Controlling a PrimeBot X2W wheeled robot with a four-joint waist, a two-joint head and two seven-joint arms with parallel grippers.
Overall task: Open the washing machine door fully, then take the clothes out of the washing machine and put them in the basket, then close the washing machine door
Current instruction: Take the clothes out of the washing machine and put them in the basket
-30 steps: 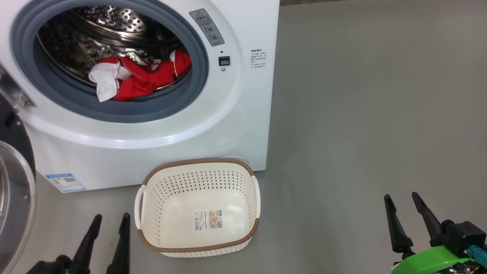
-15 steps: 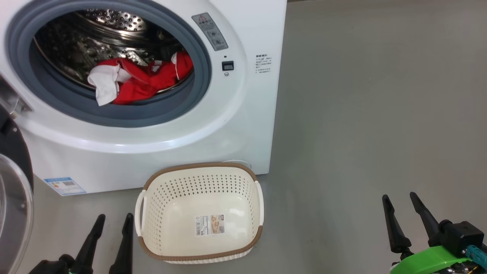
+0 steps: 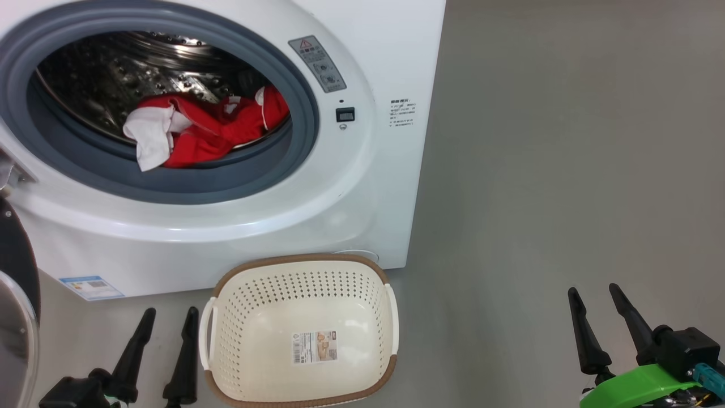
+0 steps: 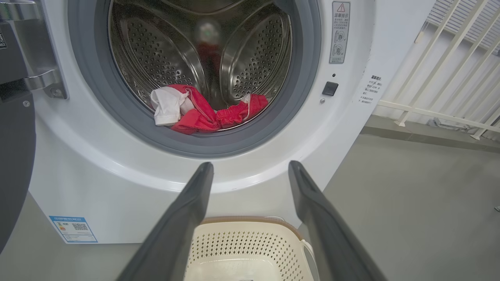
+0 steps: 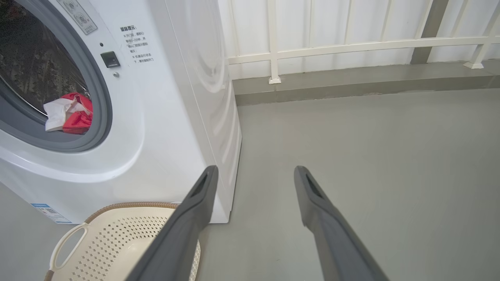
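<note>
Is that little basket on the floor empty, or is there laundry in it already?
Empty. The basket shows its bare bottom and paper sticker, while the red and white clothes lie inside the washing machine.

- This is a laundry area: a white front-loading washer stands straight on the floor, and its steel drum holds red and white clothes.
- A perforated basket sits on the floor just before the washer.
- A blue label low on the washer's front and a warning sticker by the opening suit a household machine.
- The floor is smooth, plain grey, a utility finish.
- Beside the washer a low grey kerb runs along a white panelled wall, with a white railing before it, much like a balcony or service corner.
- Whether it belongs to a home or a test hall cannot be told.
</note>
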